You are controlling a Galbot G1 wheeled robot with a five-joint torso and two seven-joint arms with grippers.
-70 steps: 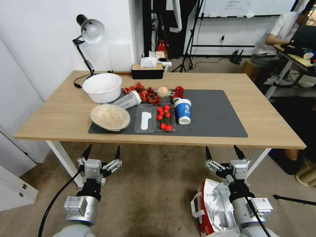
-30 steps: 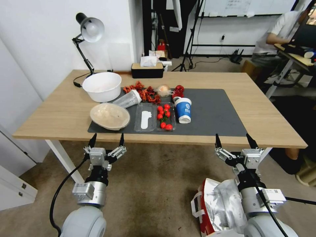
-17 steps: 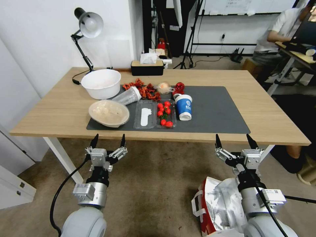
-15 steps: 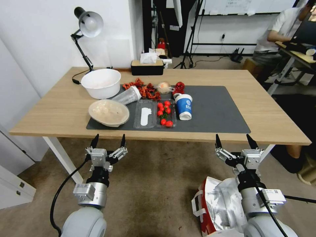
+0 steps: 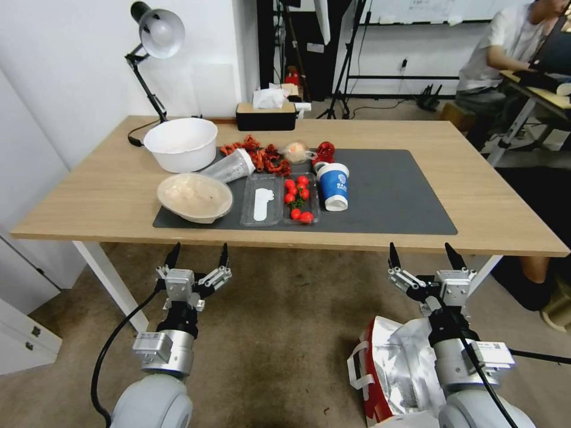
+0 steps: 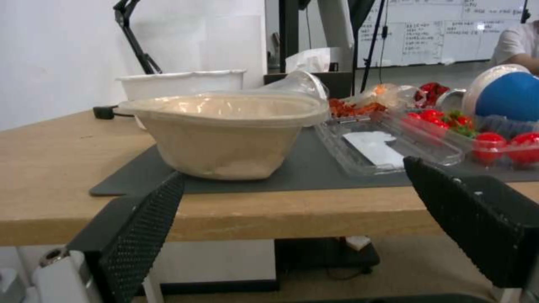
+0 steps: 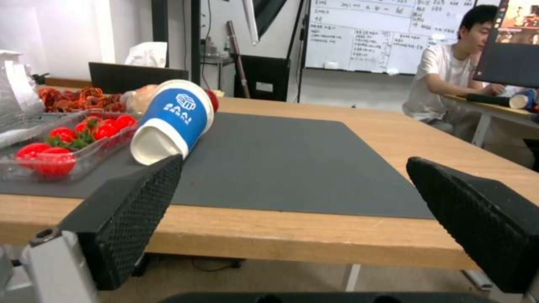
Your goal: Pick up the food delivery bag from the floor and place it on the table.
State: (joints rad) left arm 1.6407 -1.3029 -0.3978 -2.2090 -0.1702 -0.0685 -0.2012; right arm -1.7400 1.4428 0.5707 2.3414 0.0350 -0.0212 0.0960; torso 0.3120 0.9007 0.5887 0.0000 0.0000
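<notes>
The food delivery bag (image 5: 389, 368), white and red with crumpled silver foil and a white strap, stands on the floor (image 5: 279, 333) at the lower right, partly hidden behind my right arm. My right gripper (image 5: 425, 257) is open, raised above the bag just before the table's (image 5: 107, 196) front edge. My left gripper (image 5: 197, 255) is open too, level with it on the left. In the wrist views each gripper (image 6: 297, 202) (image 7: 292, 193) faces the wood edge at table height with nothing between its fingers.
On the dark grey mat (image 5: 386, 196) lie a beige bowl (image 5: 194, 197), a clear tray of tomatoes (image 5: 299, 199) and a tipped blue cup (image 5: 333, 186). A white bowl (image 5: 180, 143), a lamp (image 5: 148, 35) and a tissue box (image 5: 265, 116) stand behind. The mat's right half is bare.
My right arm rose a little and both arms moved slightly toward the table edge, still open. The camera has since tilted, so the table sits slightly higher in view. The bag has not moved.
</notes>
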